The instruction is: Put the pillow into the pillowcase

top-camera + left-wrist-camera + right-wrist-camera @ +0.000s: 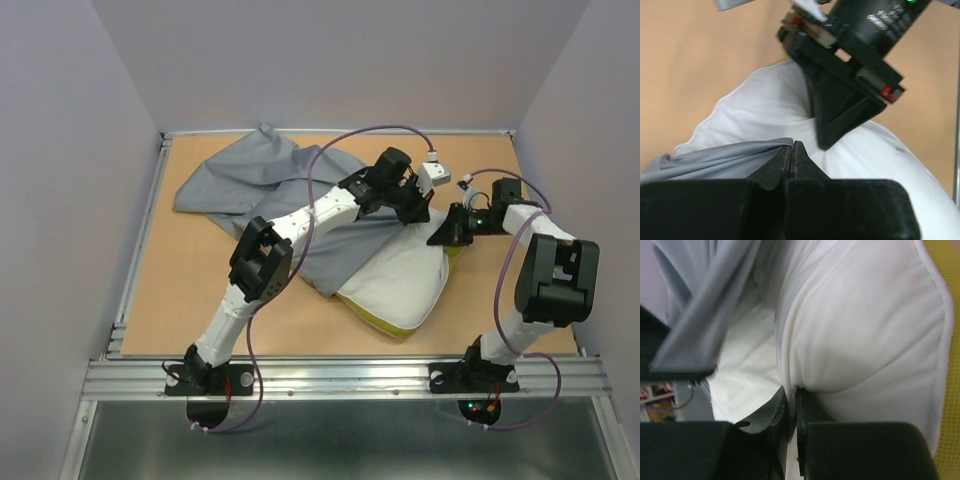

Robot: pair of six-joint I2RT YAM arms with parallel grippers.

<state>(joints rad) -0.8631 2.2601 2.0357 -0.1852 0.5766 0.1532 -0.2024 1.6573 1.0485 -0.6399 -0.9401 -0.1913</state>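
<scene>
Left gripper clamps the pillowcase edge, right gripper pinches a pillow fold — clear only from the wrists; overhead shows open table to their right.

pillow on table right-centre | pillowcase left and behind, overlapping pillow's left edge

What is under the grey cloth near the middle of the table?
The white pillow pokes out from beneath the pillowcase along its near edge. How far it reaches underneath is covered by the fabric.
</scene>
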